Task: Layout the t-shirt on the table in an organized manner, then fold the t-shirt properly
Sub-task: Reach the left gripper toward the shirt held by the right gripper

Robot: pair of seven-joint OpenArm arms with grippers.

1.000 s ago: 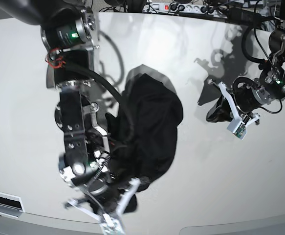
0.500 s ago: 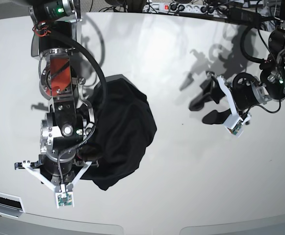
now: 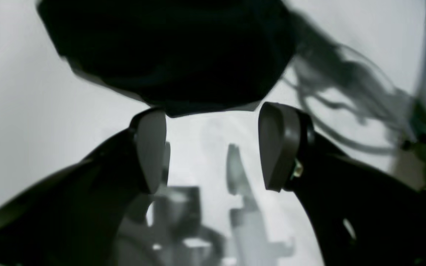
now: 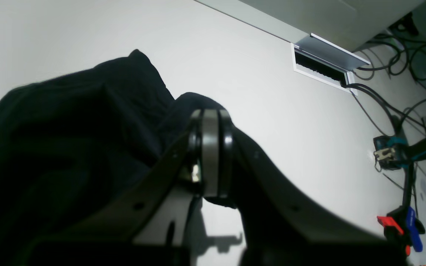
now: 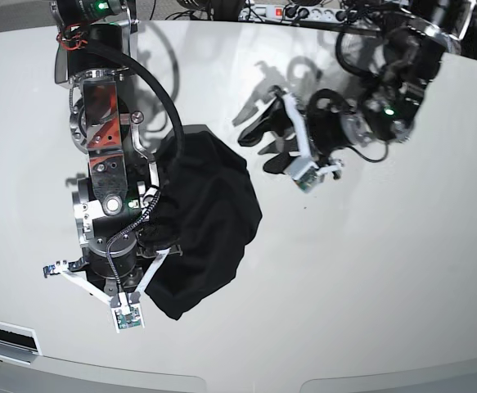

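T-shirt (image 5: pixel 209 225) bunched; left claw (image 5: pixel 263 141) has moved closer.

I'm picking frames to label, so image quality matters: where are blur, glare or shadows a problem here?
Left wrist view: the t-shirt and left gripper look soft and blurred, with murky shadows on the table. Right wrist view: the shirt is near-featureless black. Base view: curved wide-angle edges, arm shadows on the table.
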